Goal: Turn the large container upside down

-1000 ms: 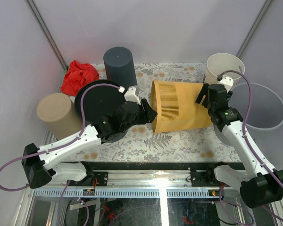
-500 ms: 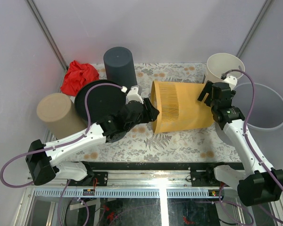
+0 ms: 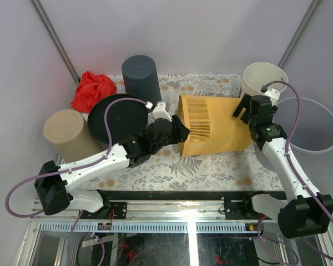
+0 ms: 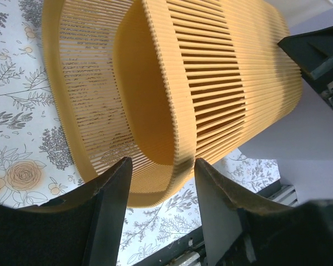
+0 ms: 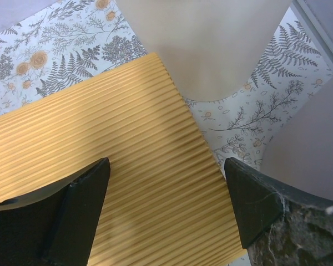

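Note:
The large container (image 3: 213, 124) is a yellow ribbed basket lying on its side in the middle of the floral table, open mouth to the left. My left gripper (image 3: 180, 132) is at that mouth. In the left wrist view the basket (image 4: 211, 83) fills the frame and my left gripper (image 4: 162, 163) stands open, its fingers either side of the lower rim wall without pinching it. My right gripper (image 3: 241, 112) hovers at the basket's closed right end. In the right wrist view my right gripper (image 5: 166, 166) is wide open above the ribbed side (image 5: 100, 138), holding nothing.
A cream bucket (image 3: 265, 80) stands just behind the right gripper, and a translucent ring-shaped tub (image 3: 316, 124) sits at the far right. To the left are a black round container (image 3: 117, 119), a tan cylinder (image 3: 66, 133), a dark grey cylinder (image 3: 140, 77) and a red cloth (image 3: 93, 91).
My left arm has reached further right, bringing its fingers up to the basket's rim. The right gripper's jaws have spread wider and drawn slightly back from the basket.

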`<state>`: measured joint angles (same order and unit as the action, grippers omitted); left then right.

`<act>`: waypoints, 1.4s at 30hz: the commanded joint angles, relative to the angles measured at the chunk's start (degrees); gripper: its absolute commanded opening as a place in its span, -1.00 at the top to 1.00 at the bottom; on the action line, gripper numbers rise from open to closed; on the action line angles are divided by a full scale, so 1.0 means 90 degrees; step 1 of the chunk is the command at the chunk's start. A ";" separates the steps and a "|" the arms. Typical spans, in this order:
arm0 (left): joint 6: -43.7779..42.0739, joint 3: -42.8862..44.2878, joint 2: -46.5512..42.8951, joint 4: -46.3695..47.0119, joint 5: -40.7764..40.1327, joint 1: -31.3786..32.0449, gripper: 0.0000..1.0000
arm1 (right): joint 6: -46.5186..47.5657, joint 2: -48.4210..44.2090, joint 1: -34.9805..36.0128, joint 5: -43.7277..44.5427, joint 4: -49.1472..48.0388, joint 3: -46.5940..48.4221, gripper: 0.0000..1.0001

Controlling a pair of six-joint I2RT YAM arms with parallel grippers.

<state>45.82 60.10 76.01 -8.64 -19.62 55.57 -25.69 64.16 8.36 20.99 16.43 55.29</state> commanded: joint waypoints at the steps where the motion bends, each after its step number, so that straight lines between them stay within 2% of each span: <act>1: -0.0011 0.0219 0.0107 0.0295 -0.0363 0.0049 0.04 | -0.0133 0.0093 -0.0098 -0.0403 -0.0116 0.0016 -0.78; 8: -0.0189 0.0299 0.0048 0.0070 -0.0686 0.0048 0.05 | -0.0302 -0.0129 -0.0101 -0.1537 -0.0464 -0.0280 -0.58; 12: -0.0263 0.0429 0.0039 -0.0093 -0.0848 0.0052 0.11 | -0.0386 -0.0311 -0.0093 -0.2106 -0.0605 -0.0459 -0.54; 17: -0.0279 0.0590 0.0142 -0.0266 -0.1011 0.0052 0.20 | -0.0388 -0.0350 -0.0092 -0.2187 -0.0825 -0.0757 -0.56; 20: -0.0282 0.0677 0.0236 -0.0419 -0.1094 0.0049 0.40 | -0.0384 -0.0262 -0.0089 -0.2244 -0.0965 -0.0902 -0.56; 22: -0.0277 0.0717 0.0273 -0.0508 -0.1161 0.0047 0.46 | -0.0387 -0.0220 -0.0096 -0.2298 -0.1094 -0.1006 -0.57; 27: -0.0282 0.0668 0.0247 -0.0582 -0.1257 0.0048 0.45 | -0.0421 -0.0295 -0.0092 -0.2476 -0.1242 -0.1080 -0.52; 31: -0.0306 0.0668 0.0237 -0.0602 -0.1212 0.0052 0.34 | -0.0462 -0.0596 -0.0092 -0.2671 -0.1174 -0.0969 -0.47; 42: -0.0318 0.0489 0.0000 -0.0339 -0.0664 0.0053 0.28 | -0.0524 -0.1303 -0.0089 -0.3110 -0.0617 -0.0153 -0.38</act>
<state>42.57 64.27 77.14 -16.12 -29.36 55.44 -28.38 55.96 6.63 0.71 11.88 47.79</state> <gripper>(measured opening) 0.359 0.698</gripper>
